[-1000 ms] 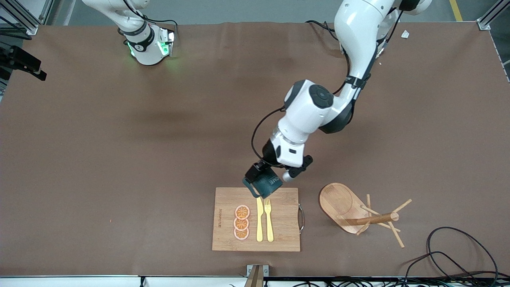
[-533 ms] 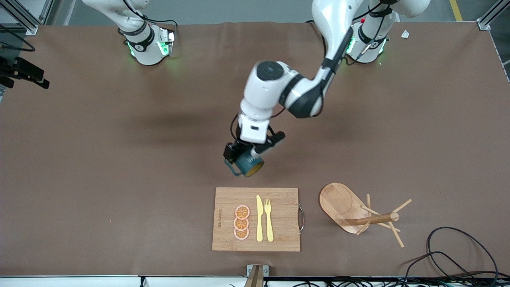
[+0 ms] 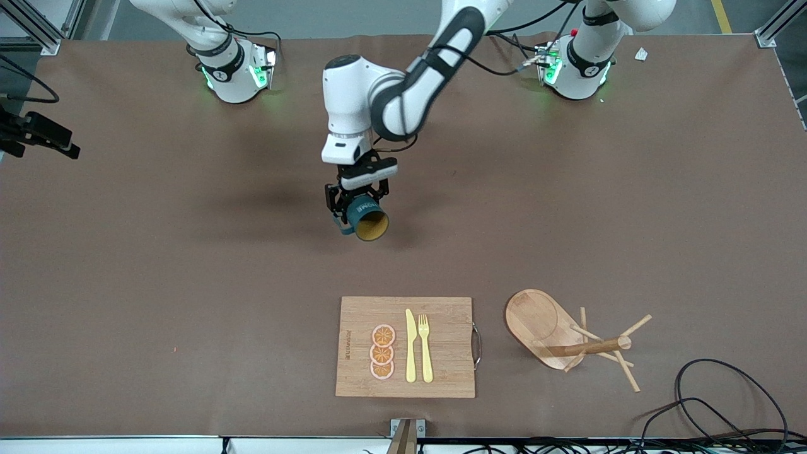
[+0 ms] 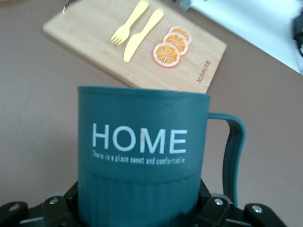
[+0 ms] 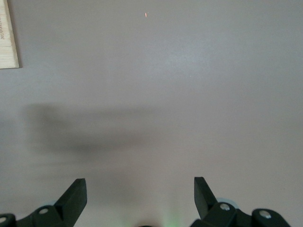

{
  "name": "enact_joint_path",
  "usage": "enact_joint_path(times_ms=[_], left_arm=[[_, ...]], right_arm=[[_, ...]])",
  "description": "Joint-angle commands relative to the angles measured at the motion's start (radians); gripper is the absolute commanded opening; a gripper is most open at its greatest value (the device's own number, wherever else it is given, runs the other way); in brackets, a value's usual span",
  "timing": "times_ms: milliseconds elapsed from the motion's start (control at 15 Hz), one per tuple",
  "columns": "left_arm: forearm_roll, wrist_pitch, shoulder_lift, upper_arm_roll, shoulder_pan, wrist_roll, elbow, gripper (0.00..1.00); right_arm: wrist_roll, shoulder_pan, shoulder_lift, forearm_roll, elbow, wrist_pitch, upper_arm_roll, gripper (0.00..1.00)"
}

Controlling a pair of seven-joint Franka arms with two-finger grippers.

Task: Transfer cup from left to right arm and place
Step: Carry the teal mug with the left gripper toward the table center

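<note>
My left gripper is shut on the cup, a dark teal-green ribbed mug lettered "HOME". It holds the cup in the air over the bare middle of the brown table. The cup is tipped on its side with its tan inside toward the front camera. In the left wrist view the cup fills the frame, its ribbed base between the fingers of my left gripper, its handle to one side. My right gripper is open and empty over bare table, fingers wide apart.
A wooden cutting board lies near the front edge and carries orange slices, a yellow knife and a fork. A wooden mug tree stands upright beside it. Black cables lie at the left arm's front corner.
My left arm has swung the cup from over the cutting board's edge to over the middle of the table, toward the right arm's end. The cup now shows its inside.
</note>
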Motion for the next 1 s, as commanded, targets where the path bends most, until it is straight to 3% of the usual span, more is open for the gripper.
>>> enact_joint_path(times_ms=[0, 267, 533, 800, 867, 933], left_arm=[[0.233, -0.033, 0.078, 0.018, -0.068, -0.142, 0.019, 0.47], [0.506, -0.104, 0.187, 0.018, -0.145, -0.259, 0.02, 0.47], [0.675, -0.216, 0.267, 0.016, -0.211, -0.351, 0.02, 0.5], [0.774, -0.293, 0.332, 0.011, -0.262, -0.51, 0.02, 0.68], [0.781, -0.319, 0.349, 0.011, -0.274, -0.526, 0.02, 0.79], [0.791, -0.338, 0.356, 0.011, -0.282, -0.533, 0.02, 0.98]], right_arm=[[0.001, -0.034, 0.029, -0.005, 0.012, 0.035, 0.011, 1.0], [0.001, -0.033, 0.078, 0.001, 0.012, 0.04, 0.011, 1.0], [0.0, -0.03, 0.101, -0.009, 0.014, 0.052, 0.013, 1.0], [0.003, -0.031, 0.135, 0.0, 0.007, 0.067, 0.013, 1.0], [0.006, -0.031, 0.144, 0.004, 0.004, 0.069, 0.013, 1.0], [0.009, -0.03, 0.156, 0.006, 0.001, 0.08, 0.015, 1.0]])
